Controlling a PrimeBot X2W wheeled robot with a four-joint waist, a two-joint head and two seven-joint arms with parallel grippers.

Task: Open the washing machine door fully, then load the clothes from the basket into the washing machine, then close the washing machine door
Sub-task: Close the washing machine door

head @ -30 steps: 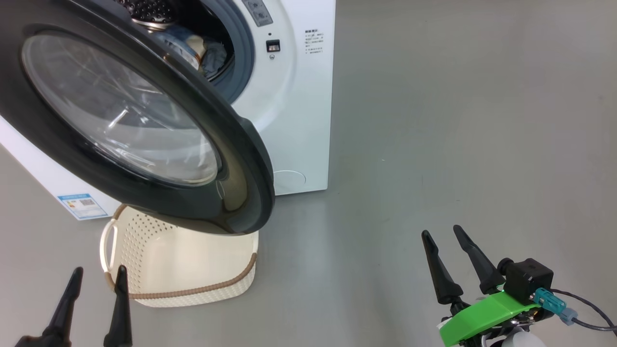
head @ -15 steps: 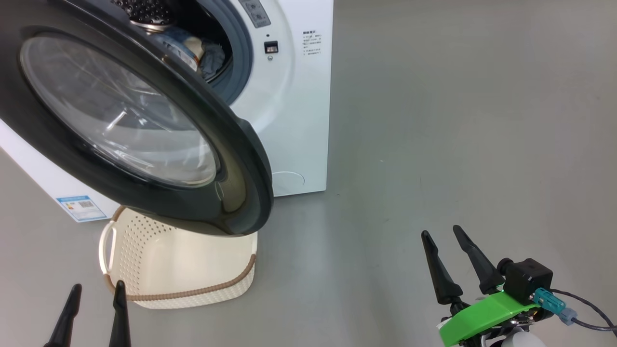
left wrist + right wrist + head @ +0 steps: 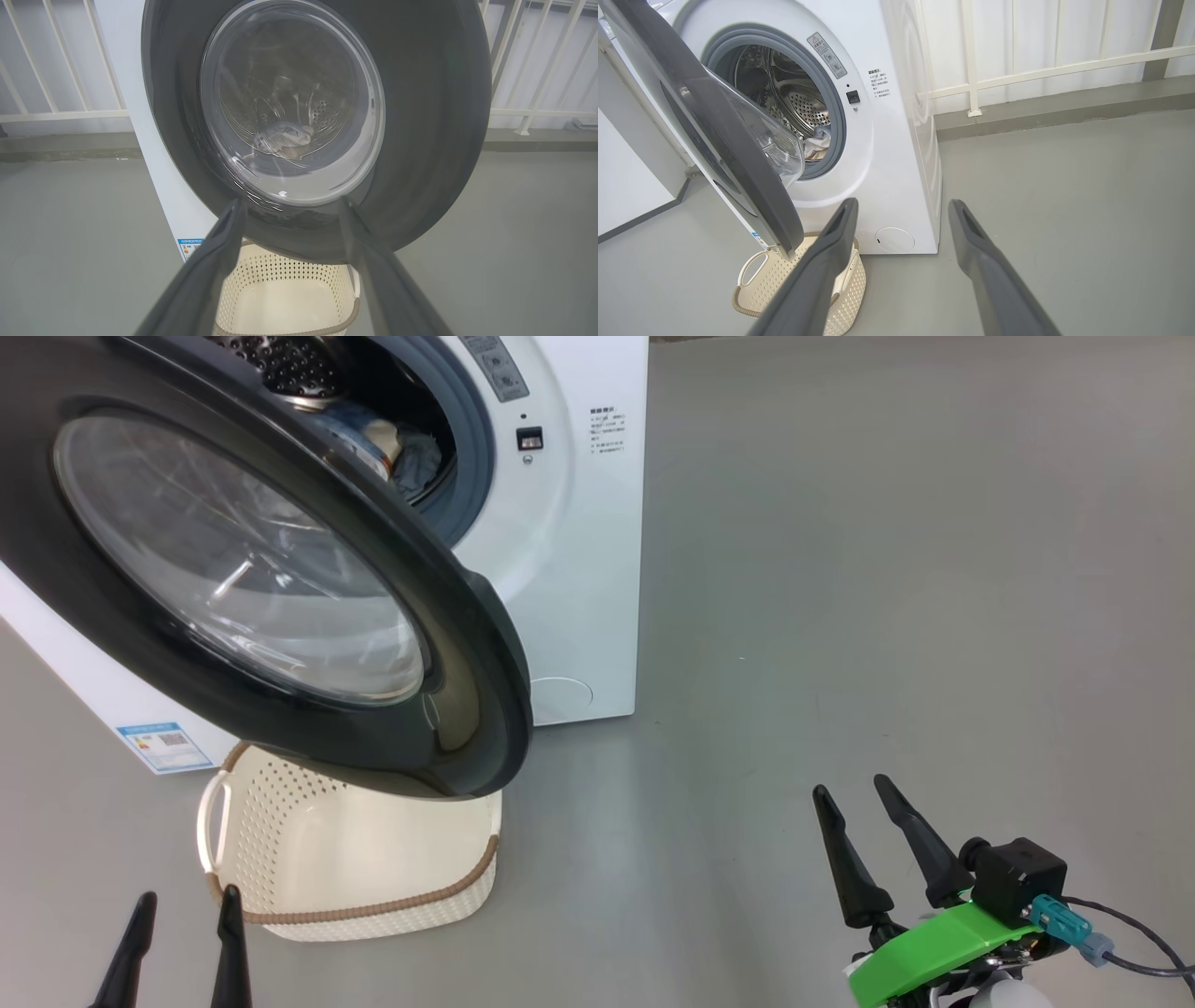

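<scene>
My left end effector [image 3: 187,896] sits spread at near left, holding nothing, just short of the basket [image 3: 308,821]. My right end effector [image 3: 851,786] is spread too, near right over the floor [image 3: 840,569]. The door [image 3: 467,644] hangs partly open above the basket. Beyond it, I see the clothes [image 3: 411,453] lying inside the washer [image 3: 579,569].

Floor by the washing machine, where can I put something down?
Bare floor right of the washing machine, ahead of the right gripper. Crowded on the left: the basket sits under the open door, by the left gripper.
</scene>
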